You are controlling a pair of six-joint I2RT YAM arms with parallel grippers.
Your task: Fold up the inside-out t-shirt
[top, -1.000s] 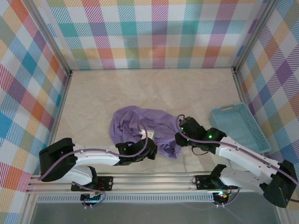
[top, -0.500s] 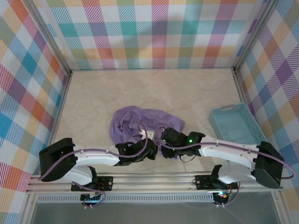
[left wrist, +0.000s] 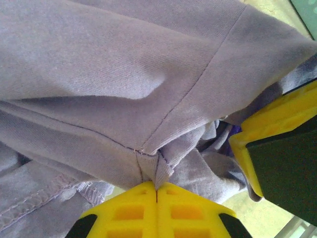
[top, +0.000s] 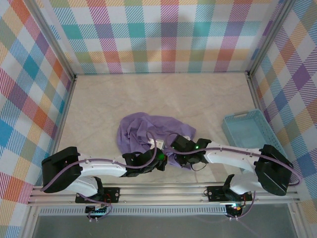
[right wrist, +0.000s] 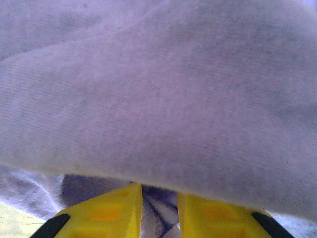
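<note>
The lavender t-shirt [top: 143, 128] is lying bunched in a heap, well left of the light blue basket [top: 252, 135], nothing folded yet. The left gripper [left wrist: 157, 191] is pinching a seam junction, fingers pressed together on it, probably anchoring that spot. The right gripper [right wrist: 159, 196], on the basket side of it, is nosing under a fold, jaws narrowly apart with cloth between. Whether it's biting, I can't tell. Likely hunting a second hold for spreading.

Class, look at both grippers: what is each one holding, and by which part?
The left gripper pinches the t-shirt at a fold where seams meet. The right gripper has cloth between its jaws, but a grip cannot be told.
</note>
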